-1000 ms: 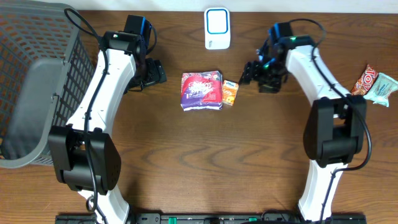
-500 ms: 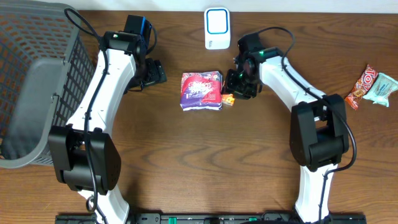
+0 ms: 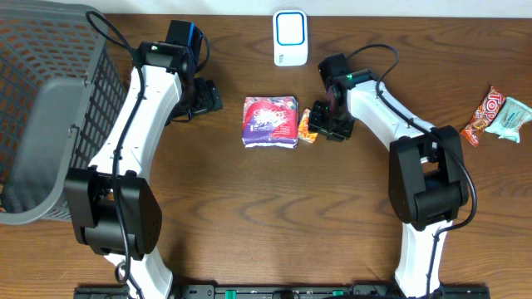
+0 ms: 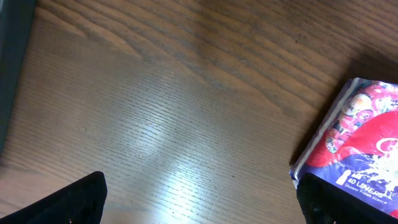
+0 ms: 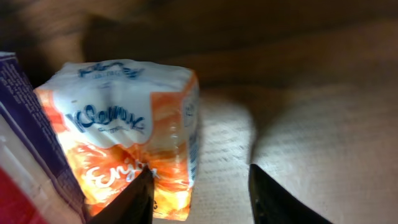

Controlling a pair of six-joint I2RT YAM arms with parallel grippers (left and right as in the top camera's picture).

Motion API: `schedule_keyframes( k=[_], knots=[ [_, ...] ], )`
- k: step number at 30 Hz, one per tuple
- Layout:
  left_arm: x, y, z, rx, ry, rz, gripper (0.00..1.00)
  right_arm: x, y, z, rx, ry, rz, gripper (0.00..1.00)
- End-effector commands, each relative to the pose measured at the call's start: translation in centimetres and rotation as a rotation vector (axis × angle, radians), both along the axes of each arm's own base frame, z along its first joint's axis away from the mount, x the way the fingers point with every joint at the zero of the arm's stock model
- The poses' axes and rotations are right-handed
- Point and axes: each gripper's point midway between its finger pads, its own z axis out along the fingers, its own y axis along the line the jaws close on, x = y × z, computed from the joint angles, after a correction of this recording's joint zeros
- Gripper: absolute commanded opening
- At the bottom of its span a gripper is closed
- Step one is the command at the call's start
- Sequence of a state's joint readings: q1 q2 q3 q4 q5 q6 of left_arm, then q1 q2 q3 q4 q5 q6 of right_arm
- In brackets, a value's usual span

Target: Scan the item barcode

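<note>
One tissue pack [image 5: 124, 143], corner behind right claw [image 5: 200, 186]

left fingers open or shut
Open: the left fingers sit at opposite edges of the wrist view, with only bare table between them.

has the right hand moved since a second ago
Yes. In the overhead view the right hand has swung left, closing most of its gap to the white scanner, and now sits at the orange tissue pack.
</note>
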State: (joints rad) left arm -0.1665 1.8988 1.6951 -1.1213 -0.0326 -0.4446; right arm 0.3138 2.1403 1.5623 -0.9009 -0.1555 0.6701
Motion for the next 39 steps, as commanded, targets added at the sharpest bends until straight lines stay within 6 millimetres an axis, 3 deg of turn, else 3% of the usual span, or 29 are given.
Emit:
schedule_keyframes(
  k=[1,8,9,10,11,25,31,39],
  knots=[
    [-0.1,0.4,0.4,0.013,-0.008,0.001,0.98,-1.5,-2.2,-2.0,-0.105,0.067,-0.116,0.47],
    [-0.1,0.4,0.4,0.013,-0.008,0.001,0.98,-1.9,-1.5,-2.0,-0.125,0.065,-0.092,0.69],
    [-0.1,0.4,0.4,0.013,-0.008,0.001,0.98,-1.8,-1.6,-2.0,-0.134,0.059,-0.09,0.76],
    [-0.1,0.4,0.4,0.013,-0.008,0.001,0.98,-1.7,-1.7,-2.0,-0.147,0.05,-0.088,0.97],
    [-0.1,0.4,0.4,0.013,-0.008,0.001,0.98,-1.6,-1.9,-2.0,-0.168,0.039,-0.086,0.99],
    [-0.1,0.4,0.4,0.013,-0.008,0.001,0.98,-3.8,-7.8,-1.1,-0.401,0.119,-0.083,0.99],
    [-0.1,0.4,0.4,0.013,-0.008,0.001,0.98,-3.8,-7.1,0.4,-0.298,0.115,-0.012,0.99],
    [-0.1,0.4,0.4,0.013,-0.008,0.001,0.98,-3.1,-4.9,6.6,-0.224,-0.053,0.026,0.99]
  ],
)
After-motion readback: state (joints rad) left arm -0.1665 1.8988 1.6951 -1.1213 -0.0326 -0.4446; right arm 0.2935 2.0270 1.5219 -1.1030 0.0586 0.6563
